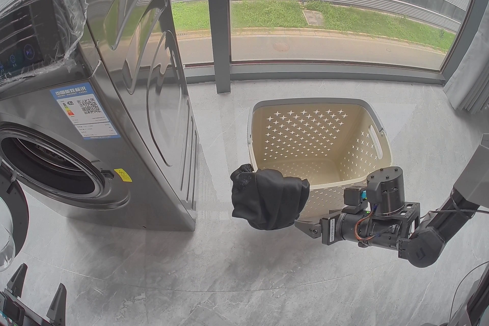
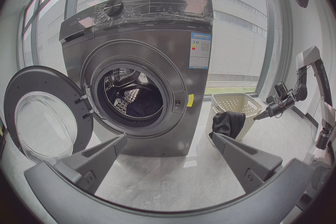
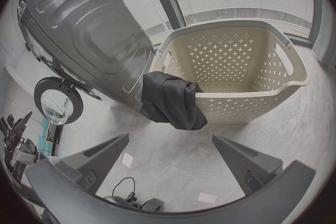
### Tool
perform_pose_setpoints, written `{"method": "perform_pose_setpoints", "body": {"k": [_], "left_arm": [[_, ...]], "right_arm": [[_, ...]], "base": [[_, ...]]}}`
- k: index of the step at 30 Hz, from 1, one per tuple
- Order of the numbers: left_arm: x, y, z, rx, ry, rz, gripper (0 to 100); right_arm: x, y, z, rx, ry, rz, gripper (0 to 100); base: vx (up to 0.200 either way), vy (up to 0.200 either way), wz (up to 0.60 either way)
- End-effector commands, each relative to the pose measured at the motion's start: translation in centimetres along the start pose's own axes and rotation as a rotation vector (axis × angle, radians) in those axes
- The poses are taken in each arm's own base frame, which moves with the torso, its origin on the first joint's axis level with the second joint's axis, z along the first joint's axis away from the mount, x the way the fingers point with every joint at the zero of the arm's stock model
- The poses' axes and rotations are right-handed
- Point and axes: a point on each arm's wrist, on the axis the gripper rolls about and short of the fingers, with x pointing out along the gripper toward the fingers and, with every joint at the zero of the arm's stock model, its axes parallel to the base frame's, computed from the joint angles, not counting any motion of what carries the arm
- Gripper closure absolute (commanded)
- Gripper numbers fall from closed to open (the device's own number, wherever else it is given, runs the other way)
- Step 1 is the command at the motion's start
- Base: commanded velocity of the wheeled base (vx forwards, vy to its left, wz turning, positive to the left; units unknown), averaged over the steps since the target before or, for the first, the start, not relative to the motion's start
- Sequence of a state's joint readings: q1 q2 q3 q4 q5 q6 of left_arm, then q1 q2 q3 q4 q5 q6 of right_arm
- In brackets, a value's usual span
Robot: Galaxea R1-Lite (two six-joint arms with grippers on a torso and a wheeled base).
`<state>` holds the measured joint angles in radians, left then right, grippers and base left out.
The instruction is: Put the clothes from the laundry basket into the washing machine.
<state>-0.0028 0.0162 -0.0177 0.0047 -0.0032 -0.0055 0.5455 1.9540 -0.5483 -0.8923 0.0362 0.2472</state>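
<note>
On the basket (image 1: pixel 316 101) rim, a black cloth (image 1: pixel 267 197) hangs; right claw (image 3: pixel 170 139) wide open, empty, just beside it; left claw (image 2: pixel 168 138) open, empty, facing the washer (image 2: pixel 140 42)

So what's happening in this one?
A black garment hangs over the near rim of the laundry basket, which otherwise looks empty. The right gripper is open just short of it, not holding it. The left gripper is open facing the washing machine, whose door stands open with dark clothes in the drum.
</note>
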Motion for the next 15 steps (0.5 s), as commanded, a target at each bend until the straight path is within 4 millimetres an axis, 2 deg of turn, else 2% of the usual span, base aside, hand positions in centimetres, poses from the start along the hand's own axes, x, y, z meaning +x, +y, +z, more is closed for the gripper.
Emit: {"method": "perform_pose_setpoints", "body": {"k": [1, 15], "left_arm": [[0.0, 0.0, -0.5, -0.001, 0.001, 0.0, 0], [0.0, 0.0, -0.5, -0.002, 0.003, 0.0, 0]], "right_arm": [[1.4, 0.1, 0.4, -0.001, -0.009, 0.002, 0], [5.6, -0.6, 2.4, -0.005, -0.068, -0.009, 0]], "base": [[0.0, 0.0, 0.0], [0.0, 0.0, 0.0]]}}
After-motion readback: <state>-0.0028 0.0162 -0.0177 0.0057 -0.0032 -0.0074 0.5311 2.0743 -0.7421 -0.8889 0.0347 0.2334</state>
